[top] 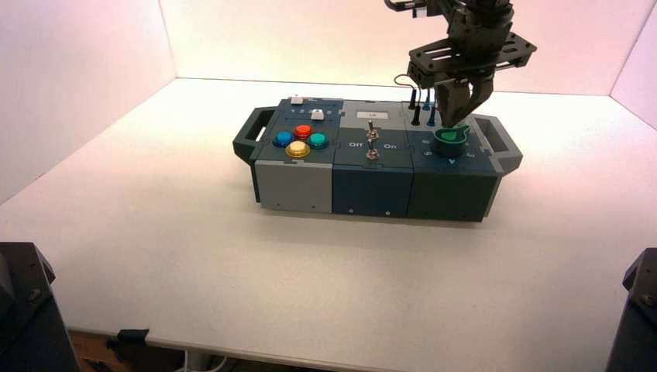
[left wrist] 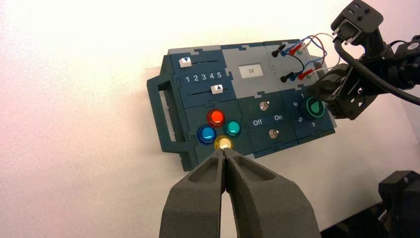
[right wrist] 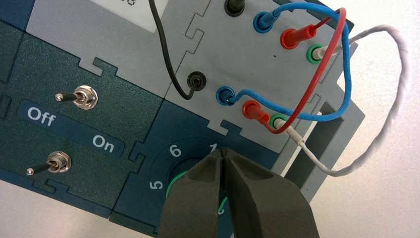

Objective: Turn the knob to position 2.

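R hand point(right wrist: 224, 153), fingers pinched together over knob point(top: 452, 136) at dial's 12 o'clock near digit 1; next: rotate pointer to pos. 2.

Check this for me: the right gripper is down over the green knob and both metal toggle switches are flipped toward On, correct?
Not quite. The right gripper is over the green knob, but the right wrist view shows both toggle switches leaning toward Off.

The box point(left wrist: 173, 106) carries "1 2 3 4 5" in white between its two sliders point(left wrist: 200, 77). "Off" point(right wrist: 41, 115) and "On" point(right wrist: 103, 144) sit between the two toggle switches. Around the knob point(left wrist: 313, 107) stand 5 point(right wrist: 156, 185), 6 point(right wrist: 175, 150) and part of 1. A small white display point(left wrist: 251, 71) shows 18.
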